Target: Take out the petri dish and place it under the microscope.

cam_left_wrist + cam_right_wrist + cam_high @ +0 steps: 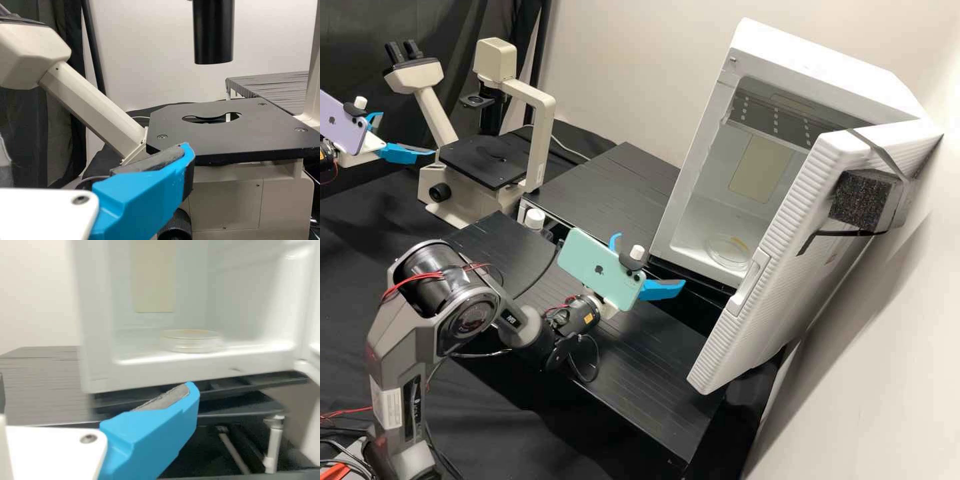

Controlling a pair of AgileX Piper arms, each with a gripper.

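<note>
The clear petri dish (729, 250) lies on the floor of the open white incubator (698, 220); the right wrist view shows the dish (191, 342) flat, inside the front rim. In front of the incubator opening, outside it, is my right gripper (651, 259), its fingers apart and nothing between them. In its wrist view the right gripper (96, 390) is lower than the dish and apart from it. My left gripper (407, 134) stands open and empty beside the cream microscope (542, 127). The left wrist view has the left gripper (95, 152) before the bare black stage (215, 137).
The incubator's ribbed door (747, 320) swings out toward the front, right of my right gripper. A white-capped bottle (535, 220) stands between the black platforms. Above the microscope stage hangs a black cylinder (213, 32). Cables trail by the right arm.
</note>
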